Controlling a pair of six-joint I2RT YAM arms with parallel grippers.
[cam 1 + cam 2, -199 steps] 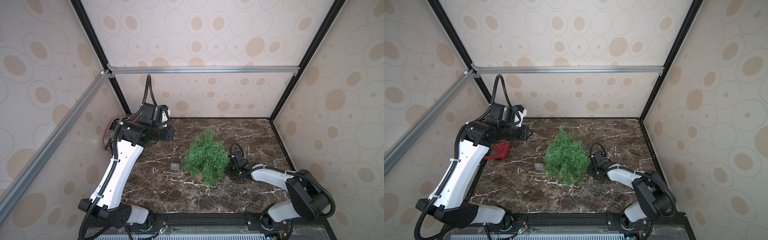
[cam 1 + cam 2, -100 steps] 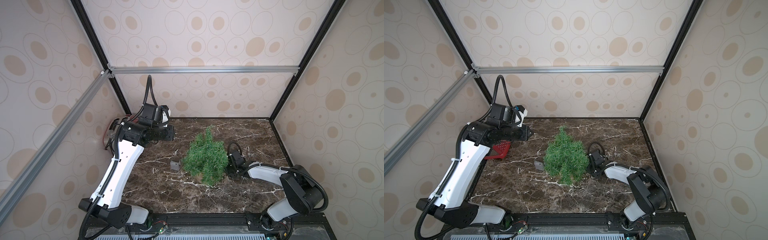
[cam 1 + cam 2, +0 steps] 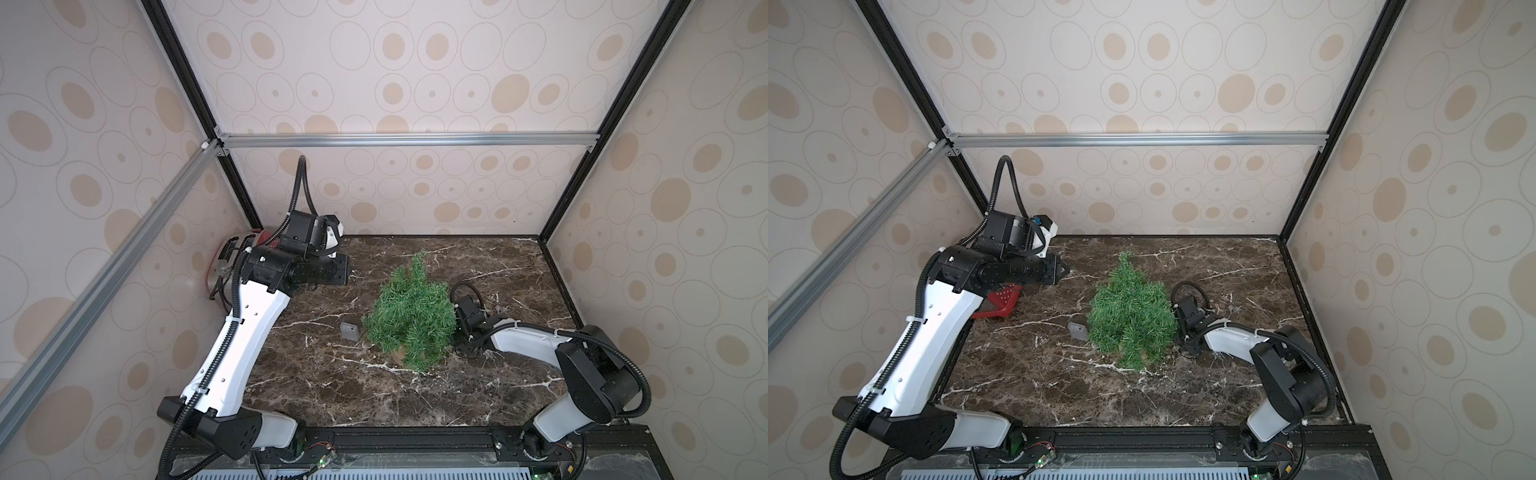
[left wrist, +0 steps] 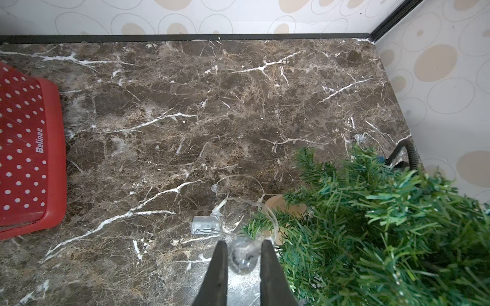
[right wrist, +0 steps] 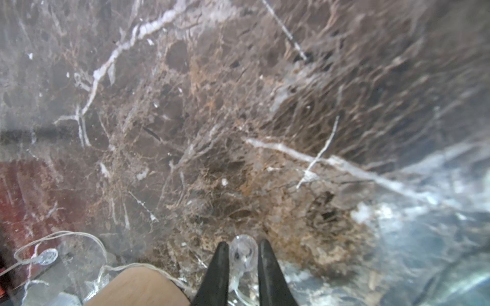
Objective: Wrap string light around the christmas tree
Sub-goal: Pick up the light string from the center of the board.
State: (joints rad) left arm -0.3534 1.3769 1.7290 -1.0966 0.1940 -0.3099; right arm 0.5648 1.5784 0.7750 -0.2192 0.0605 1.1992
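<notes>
- The left gripper (image 4: 244, 242) had its two black jaws clamped on the string light (image 4: 218, 208). A clear globe bulb (image 4: 243, 258) was pinched squarely between them, raised above the marble tabletop (image 4: 185, 106).
- Thin silvery wire ran forward and down from that bulb to the small translucent grey box (image 4: 205, 225). The box lay flat on the tabletop just ahead of the fingertips.
- A second bulb (image 4: 214, 188) lay farther ahead of those jaws, under an arching loop of wire.
- The christmas tree (image 4: 384, 225) stood close beside the left jaws, its needles almost at one finger. Its tan base (image 4: 281, 206) sat just ahead, near the grey box.
- A red perforated basket (image 4: 26, 153), marked "Belinee", rested on the tabletop well apart from the left jaws, on the side away from the tree.
- The right gripper (image 5: 243, 242) was low over the tabletop with its jaws closed against another clear bulb (image 5: 243, 254). The wire trailed back between the fingers.
- The tan base lay just beside the right jaws in that blurred wrist view. A further bulb (image 5: 47, 256) and a wire loop lay beyond it.
- In both top views the tree stood upright between the two grippers. It was close against the right gripper, whose jaws were hidden by branches, and only a little apart from the raised left one.
</notes>
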